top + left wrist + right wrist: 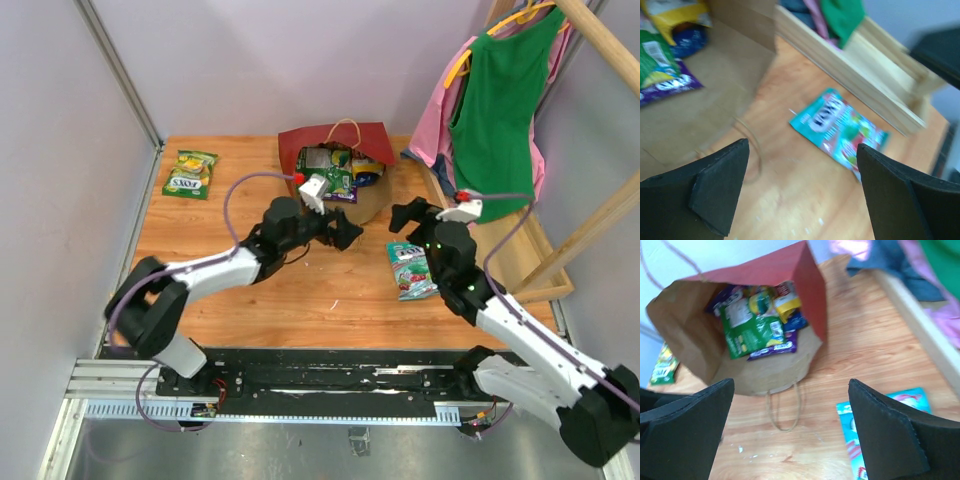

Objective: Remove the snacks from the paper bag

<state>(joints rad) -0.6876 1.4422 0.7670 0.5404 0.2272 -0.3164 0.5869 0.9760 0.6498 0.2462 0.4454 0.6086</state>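
The red paper bag [362, 141] lies on its side at the back of the table, its brown mouth facing me. Inside it lie a green packet [747, 327], a purple packet [775, 345], a yellow one [787, 302] and a blue one [687, 40]. A green-yellow packet [190, 173] lies on the table at the far left. A teal-white packet [411, 268] lies right of centre. My left gripper [345, 228] is open and empty just in front of the bag's mouth. My right gripper [405, 222] is open and empty, right of the mouth and above the teal-white packet.
A wooden clothes rack [600, 215] with green and pink garments [500, 100] stands at the right, its base rail [855, 75] along the table edge. The bag's beige loop handle [785, 407] lies on the wood in front of the mouth. Grey walls close the left and back.
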